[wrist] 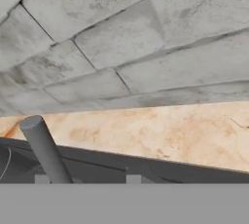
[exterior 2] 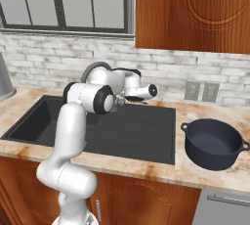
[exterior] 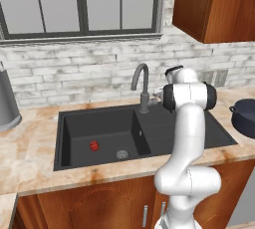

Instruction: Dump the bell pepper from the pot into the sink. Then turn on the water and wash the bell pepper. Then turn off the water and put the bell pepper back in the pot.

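The red bell pepper (exterior: 93, 146) lies on the floor of the black sink's (exterior: 149, 141) deep basin, left of the round drain (exterior: 122, 154). No water runs from the grey gooseneck faucet (exterior: 141, 76). My gripper (wrist: 87, 179) is up at the back of the sink by the faucet's base, facing the brick wall. Its tips stand a little apart, open, and the grey faucet lever (wrist: 44, 151) rises just inside the left tip. The dark pot (exterior 2: 212, 143) stands upright on the counter right of the sink (exterior 2: 136, 133), with nothing showing inside it.
A tall grey metal container (exterior: 7, 104) stands on the counter at the far left. The brick wall (wrist: 146, 47) is close ahead of the hand. A wooden wall cabinet (exterior 2: 195, 11) hangs above the pot, and the window (exterior: 79, 4) is over the sink.
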You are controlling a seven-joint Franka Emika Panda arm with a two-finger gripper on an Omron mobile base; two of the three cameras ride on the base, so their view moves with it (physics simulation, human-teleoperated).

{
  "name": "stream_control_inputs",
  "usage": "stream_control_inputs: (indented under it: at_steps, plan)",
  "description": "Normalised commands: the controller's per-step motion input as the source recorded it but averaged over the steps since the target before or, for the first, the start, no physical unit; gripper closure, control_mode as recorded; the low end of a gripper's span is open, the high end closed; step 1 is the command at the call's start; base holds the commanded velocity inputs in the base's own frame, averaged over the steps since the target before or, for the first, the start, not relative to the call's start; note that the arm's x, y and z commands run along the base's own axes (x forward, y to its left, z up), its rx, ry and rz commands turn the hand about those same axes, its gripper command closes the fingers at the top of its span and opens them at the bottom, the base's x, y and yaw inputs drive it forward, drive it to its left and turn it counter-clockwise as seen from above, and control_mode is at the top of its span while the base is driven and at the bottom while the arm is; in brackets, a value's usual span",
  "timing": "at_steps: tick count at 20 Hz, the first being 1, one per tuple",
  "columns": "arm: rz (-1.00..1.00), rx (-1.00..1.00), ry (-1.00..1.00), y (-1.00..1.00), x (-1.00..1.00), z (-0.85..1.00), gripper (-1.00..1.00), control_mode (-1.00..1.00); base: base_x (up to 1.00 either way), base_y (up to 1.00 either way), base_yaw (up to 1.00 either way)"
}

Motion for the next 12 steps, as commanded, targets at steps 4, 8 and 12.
stream_control_inputs:
  at_steps: [4, 8, 12]
  plan:
    - [-0.06, 0.01, 0.0, -0.75, 0.0, -0.32, 1.0, -1.0, 0.0, 0.0, 0.0]
    - [-0.06, 0.01, 0.0, -0.72, 0.0, -0.39, 1.0, -1.0, 0.0, 0.0, 0.0]
    - [-0.06, 0.02, 0.0, -0.63, 0.0, -0.4, 1.0, -1.0, 0.0, 0.0, 0.0]
